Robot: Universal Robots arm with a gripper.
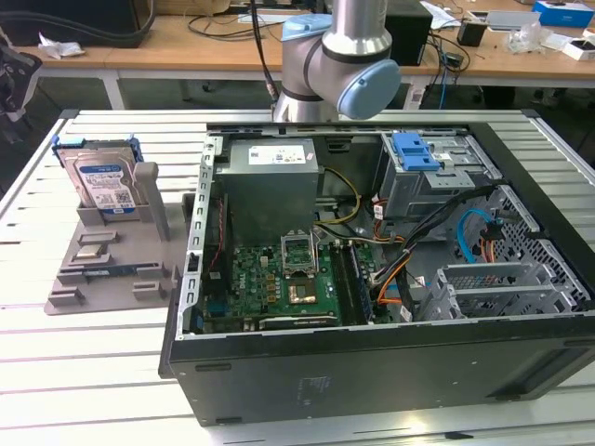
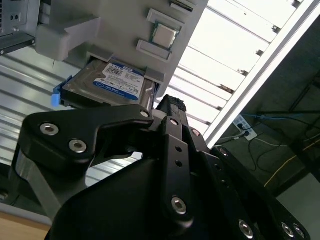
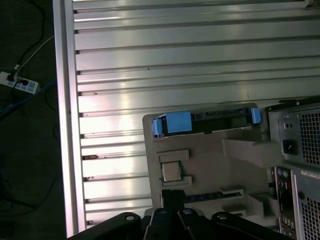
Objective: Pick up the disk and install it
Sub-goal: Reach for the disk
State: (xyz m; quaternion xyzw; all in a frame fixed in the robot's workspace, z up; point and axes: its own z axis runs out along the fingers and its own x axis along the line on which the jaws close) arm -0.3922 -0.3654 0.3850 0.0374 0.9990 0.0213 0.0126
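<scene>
The disk [image 1: 102, 181], a silver drive with a blue-and-white label in a blue carrier frame, stands upright in a grey fixture [image 1: 112, 265] on the exterior view's left. In the second wrist view the disk [image 2: 117, 82] shows its label beyond my black gripper [image 2: 171, 107]. In the first wrist view the disk [image 3: 200, 121] is seen edge-on, with the gripper [image 3: 172, 196] well apart from it, over the fixture's other end. The arm's joints [image 1: 344, 65] rise behind the computer case.
An open computer case [image 1: 372, 372] lies on the slatted metal table [image 1: 93, 372], with motherboard [image 1: 279, 279], grey power supply [image 1: 270, 181] and a drive cage bearing a blue bracket [image 1: 415, 150]. The fixture also holds a processor chip [image 3: 171, 171]. Cluttered desks stand behind.
</scene>
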